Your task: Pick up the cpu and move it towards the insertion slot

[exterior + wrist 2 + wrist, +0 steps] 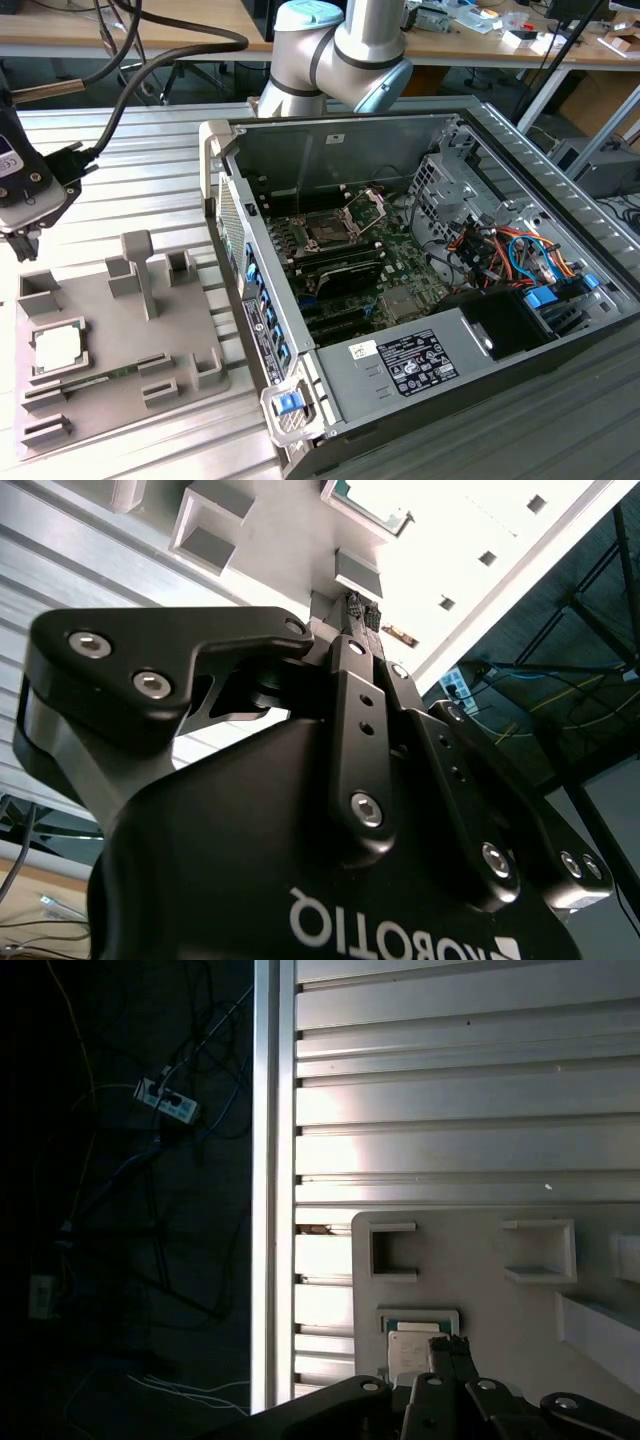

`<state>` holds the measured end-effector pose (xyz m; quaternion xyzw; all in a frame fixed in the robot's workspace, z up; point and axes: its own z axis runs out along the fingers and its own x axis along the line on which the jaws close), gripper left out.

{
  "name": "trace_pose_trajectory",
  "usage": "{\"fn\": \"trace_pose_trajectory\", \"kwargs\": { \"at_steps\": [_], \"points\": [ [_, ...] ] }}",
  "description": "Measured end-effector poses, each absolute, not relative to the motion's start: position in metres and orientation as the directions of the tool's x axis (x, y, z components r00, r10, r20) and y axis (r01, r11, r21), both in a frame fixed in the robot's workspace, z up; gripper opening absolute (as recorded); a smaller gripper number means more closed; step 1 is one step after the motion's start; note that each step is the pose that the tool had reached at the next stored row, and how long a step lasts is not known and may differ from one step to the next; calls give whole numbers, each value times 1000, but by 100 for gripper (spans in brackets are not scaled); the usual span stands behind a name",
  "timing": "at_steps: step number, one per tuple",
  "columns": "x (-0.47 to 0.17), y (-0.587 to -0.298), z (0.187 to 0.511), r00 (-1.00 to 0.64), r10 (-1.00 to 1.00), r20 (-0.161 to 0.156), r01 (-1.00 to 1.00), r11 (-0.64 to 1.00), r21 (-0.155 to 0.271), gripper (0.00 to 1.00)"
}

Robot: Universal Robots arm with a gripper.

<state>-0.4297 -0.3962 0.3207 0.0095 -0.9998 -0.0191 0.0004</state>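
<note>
Nearest in the exterior view, on that view's left, a grey tray [110, 320] lies flat on the slotted metal table [130, 160]. The cpu [57, 347] sits in a square pocket near the tray's left edge, silvery top up. In the first wrist view the cpu [412, 1348] shows in that walled pocket, with bare tray [470, 1260] around it and the ribbed table [450, 1110] beyond.

The gripper [20, 250] hangs in the air over the tray's far left corner, above the cpu and apart from it. Both wrist views show its fingers pressed together with nothing between them. In the first wrist view the gripper [450, 1345] points down at the pocket. In the second wrist view the gripper [365, 615] ends as one narrow dark tip over the pale tray [270, 540].

Just beside the tray, toward the exterior view's right, stands an open computer case [330, 140] with its board exposed. The insertion slot [328, 230] lies on the board toward the case's far wall, its metal frame lifted open, well apart from the cpu. Blue and orange cables [510, 250] bunch at the case's right side.

Behind the case rises the arm [345, 40], and past it stand wooden desks [150, 30].
</note>
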Motion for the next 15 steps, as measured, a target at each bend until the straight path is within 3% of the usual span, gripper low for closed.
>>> {"fn": "trace_pose_trajectory", "kwargs": {
  "at_steps": [15],
  "points": [
    [-430, -396, 315, -1000, -19, 1, -19, 999, 38, 11]
  ]
}}
